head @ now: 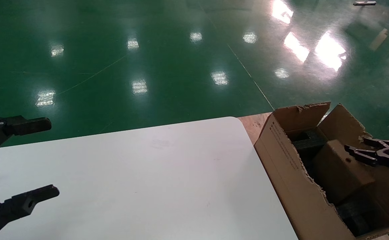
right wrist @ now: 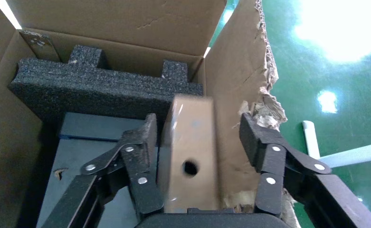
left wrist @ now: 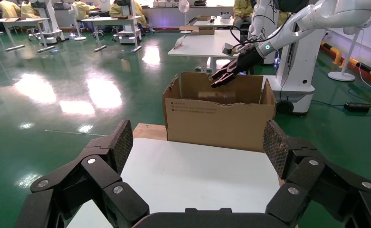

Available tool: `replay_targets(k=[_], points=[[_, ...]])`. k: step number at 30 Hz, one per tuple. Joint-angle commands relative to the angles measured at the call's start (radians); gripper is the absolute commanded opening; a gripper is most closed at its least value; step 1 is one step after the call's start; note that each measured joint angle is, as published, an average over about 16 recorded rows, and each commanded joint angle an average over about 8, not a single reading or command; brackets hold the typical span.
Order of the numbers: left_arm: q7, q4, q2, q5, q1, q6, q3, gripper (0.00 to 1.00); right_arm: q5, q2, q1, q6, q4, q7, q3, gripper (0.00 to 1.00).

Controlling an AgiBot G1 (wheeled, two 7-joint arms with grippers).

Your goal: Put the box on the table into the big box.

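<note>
The box (head: 339,170), small and brown with a round hole, lies tilted inside the big box (head: 281,160) beside black foam (head: 309,141). My right gripper (head: 356,145) hovers just over it, inside the carton's torn rim. In the right wrist view the box (right wrist: 190,147) stands between the open fingers (right wrist: 257,137), with a gap on one side; my right gripper (right wrist: 198,124) does not clamp it. My left gripper (head: 41,160) is open and empty over the left part of the table (head: 147,180). The left wrist view shows the big box (left wrist: 219,118) beyond the table (left wrist: 197,171).
The big box stands on a wooden surface (head: 254,123) against the table's right edge. Its ragged flaps (right wrist: 264,95) rise around my right gripper. Black foam (right wrist: 102,90) and a dark panel (right wrist: 98,128) fill the carton's far part. Green floor lies beyond.
</note>
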Motion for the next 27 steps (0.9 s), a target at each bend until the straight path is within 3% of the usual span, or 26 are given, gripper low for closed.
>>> replay_targets(k=[1,14,27], points=[[0.0,0.0,0.0,0.0,0.0,0.0,0.0,1.0,0.001,0.0,0.0,-0.001,-0.001,0.0,0.0,1.0],[0.0,0.0,0.0,0.0,0.0,0.0,0.0,1.0,0.007,-0.001,0.007,-0.017,0.01,-0.006,0.004,1.0],[0.0,0.0,0.0,0.0,0.0,0.0,0.0,1.0,0.034,0.003,0.093,-0.125,0.171,-0.04,0.025,1.0]])
